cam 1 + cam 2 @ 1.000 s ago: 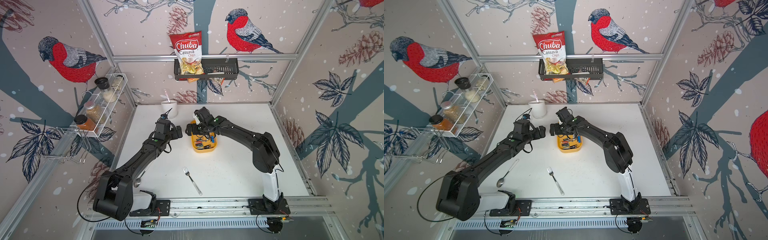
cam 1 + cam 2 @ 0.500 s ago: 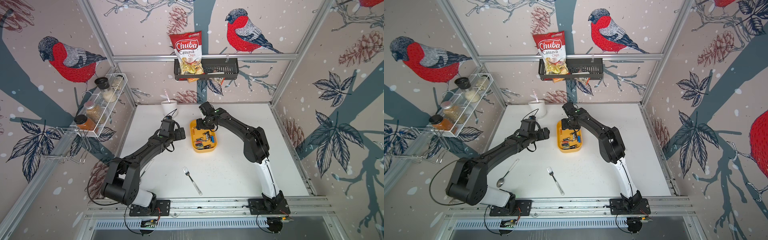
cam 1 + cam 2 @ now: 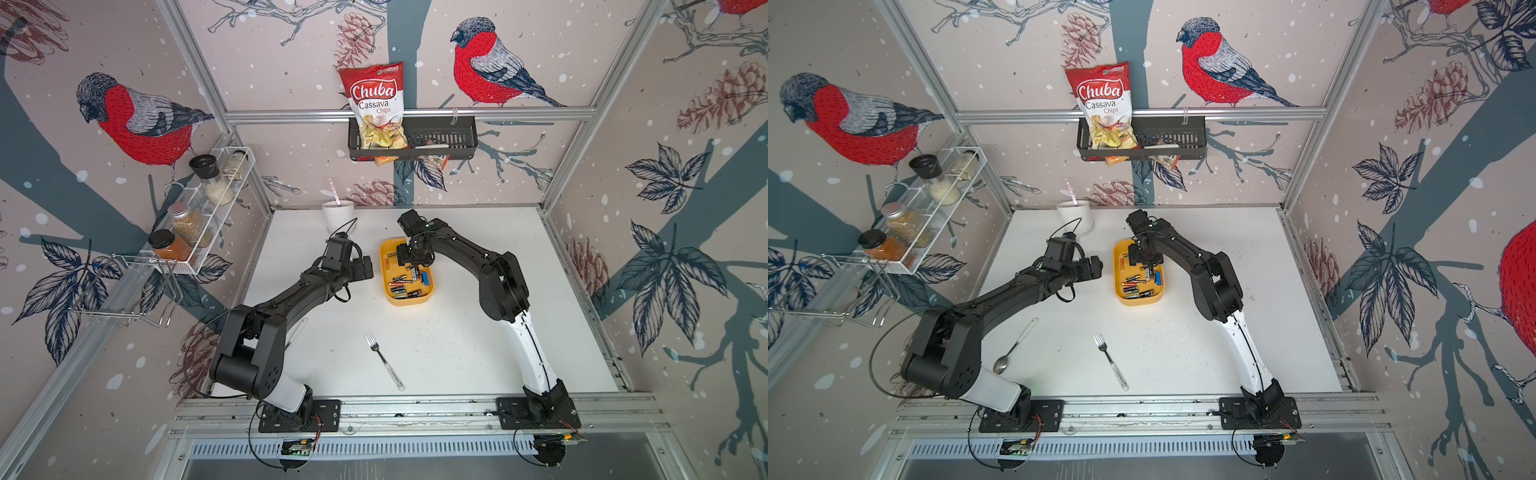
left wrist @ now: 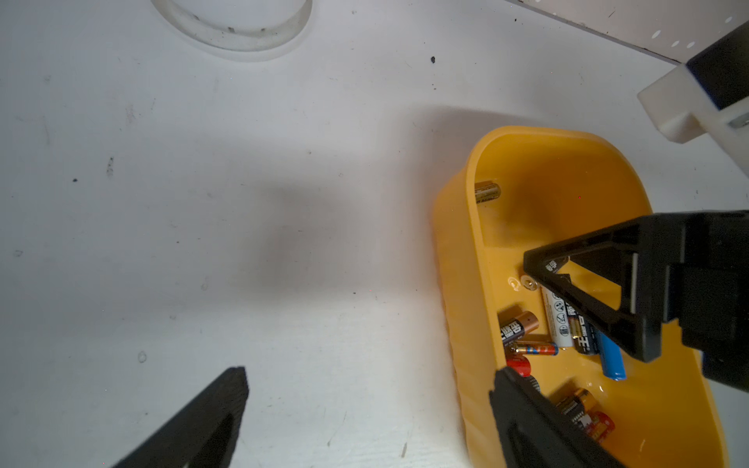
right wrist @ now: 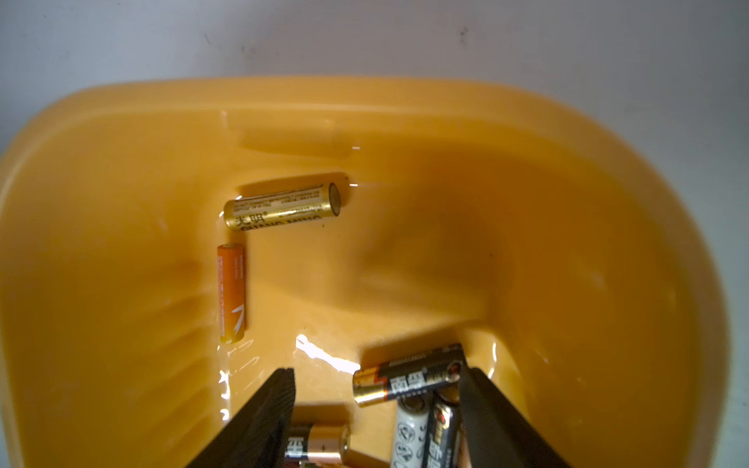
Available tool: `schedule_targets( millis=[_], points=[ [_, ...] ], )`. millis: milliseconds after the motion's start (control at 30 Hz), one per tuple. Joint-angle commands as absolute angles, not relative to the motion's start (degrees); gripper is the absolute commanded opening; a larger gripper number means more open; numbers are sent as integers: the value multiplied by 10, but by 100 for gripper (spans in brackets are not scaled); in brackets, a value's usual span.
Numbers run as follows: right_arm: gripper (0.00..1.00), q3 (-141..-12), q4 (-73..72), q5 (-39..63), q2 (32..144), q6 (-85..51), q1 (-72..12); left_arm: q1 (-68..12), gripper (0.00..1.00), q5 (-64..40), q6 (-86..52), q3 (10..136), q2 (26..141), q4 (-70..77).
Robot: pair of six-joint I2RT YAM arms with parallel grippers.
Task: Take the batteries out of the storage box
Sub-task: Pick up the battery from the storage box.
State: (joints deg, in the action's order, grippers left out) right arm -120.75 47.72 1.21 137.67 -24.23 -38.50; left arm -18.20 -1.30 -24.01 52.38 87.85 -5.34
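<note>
The storage box is a shallow yellow tray on the white table, with several batteries lying loose in it. My right gripper reaches down into the box's far half. In the right wrist view the right gripper stands open. A black battery with a gold end lies between its fingers and touches only one of them. A gold battery and an orange battery lie apart beyond. My left gripper hangs open and empty beside the box's left wall.
A white cup stands at the back, behind my left gripper. A fork lies in front of the box and a spoon by my left arm. A black wall basket and a wire spice rack hang on the walls.
My right gripper swung over the box's far end, came down inside it, and its jaws narrowed. My left gripper edged a little toward the box.
</note>
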Motion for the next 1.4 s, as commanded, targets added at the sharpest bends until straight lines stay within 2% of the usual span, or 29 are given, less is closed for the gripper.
schedule_targets(
  millis=[0, 367, 567, 867, 1167, 1367],
  points=[
    [71, -1205, 489, 4, 1379, -244, -387, -184, 97, -16, -239, 529, 881, -54],
    [67, -1212, 486, 33, 1387, -227, -398, -185, 97, -18, -240, 535, 885, -58],
    [71, -1229, 502, 5, 1383, -221, -409, -188, 97, -19, -239, 544, 892, -60],
    [71, -1226, 519, -20, 1384, -233, -403, -190, 96, -21, -236, 552, 900, -62],
    [65, -1227, 520, 0, 1395, -228, -404, -191, 96, -20, -237, 550, 900, -63],
    [53, -1230, 519, 7, 1400, -224, -404, -191, 96, -20, -236, 551, 899, -64]
  ],
)
